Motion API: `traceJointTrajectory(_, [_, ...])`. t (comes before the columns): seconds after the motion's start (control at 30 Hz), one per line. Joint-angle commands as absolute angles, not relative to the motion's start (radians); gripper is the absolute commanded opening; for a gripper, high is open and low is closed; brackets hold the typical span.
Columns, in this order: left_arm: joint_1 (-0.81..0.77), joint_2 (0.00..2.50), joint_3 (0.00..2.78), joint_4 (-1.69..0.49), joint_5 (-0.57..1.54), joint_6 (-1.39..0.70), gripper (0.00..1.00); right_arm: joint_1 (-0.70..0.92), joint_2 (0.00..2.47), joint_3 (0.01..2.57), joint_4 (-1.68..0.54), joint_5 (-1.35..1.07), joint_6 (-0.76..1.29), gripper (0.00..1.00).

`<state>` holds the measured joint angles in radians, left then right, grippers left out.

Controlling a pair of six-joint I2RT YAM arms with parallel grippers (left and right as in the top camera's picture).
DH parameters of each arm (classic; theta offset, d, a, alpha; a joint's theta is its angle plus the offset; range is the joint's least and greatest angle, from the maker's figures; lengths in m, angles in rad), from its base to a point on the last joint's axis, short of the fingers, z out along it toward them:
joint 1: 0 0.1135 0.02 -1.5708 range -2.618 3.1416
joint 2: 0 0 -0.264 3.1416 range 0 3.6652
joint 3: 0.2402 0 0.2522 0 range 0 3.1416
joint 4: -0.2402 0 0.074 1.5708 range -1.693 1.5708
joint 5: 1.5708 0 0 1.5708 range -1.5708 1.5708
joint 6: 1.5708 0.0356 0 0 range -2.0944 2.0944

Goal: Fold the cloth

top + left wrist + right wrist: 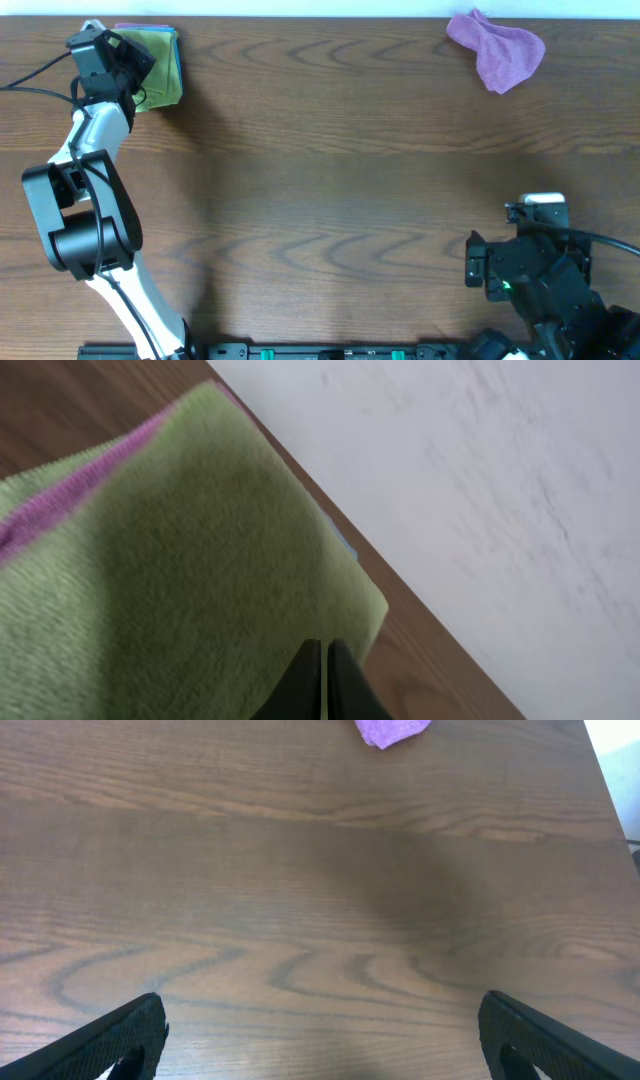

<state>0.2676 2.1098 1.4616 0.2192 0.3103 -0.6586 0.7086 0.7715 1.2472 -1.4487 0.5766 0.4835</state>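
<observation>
The left gripper [325,657] has its two dark fingers pressed tight together, with nothing visible between them. It hangs over the far left part of the cloth [180,560]; whether the tips touch the fabric cannot be told from the wrist view. From overhead, the same gripper [133,68] covers the left part of the cloth [162,66], and the arm runs back from it toward the front edge of the table [330,150].

The cloth is lime green and lies flat as a neat, compact rectangle at the far left corner of the table, close to the back edge. A purple strip [85,495] shows along one of its edges, under the green layer, and a thin sliver of blue [346,546] peeks out at another edge. What these belong to is hidden. Beyond the table edge there is a pale white surface [500,480].

The right gripper [322,1020] is spread wide — one finger at each lower corner of its wrist view, with only bare wood between them. It sits at the near right of the table, well apart from the green cloth. A crumpled purple cloth [497,50] lies at the far right, by the back edge.
</observation>
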Motion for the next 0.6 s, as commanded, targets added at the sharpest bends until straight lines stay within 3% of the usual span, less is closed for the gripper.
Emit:
traceJointTrajectory(0.0, [0.276,2.123,1.475,0.238,0.273,-0.659,0.06,0.704,0.773,1.247,-1.448,0.594,0.493,0.99])
traceJointTrajectory(0.57, [0.292,2.22,1.475,0.309,0.265,-0.738,0.06,0.704,0.773,1.247,-1.448,0.571,0.493,0.99])
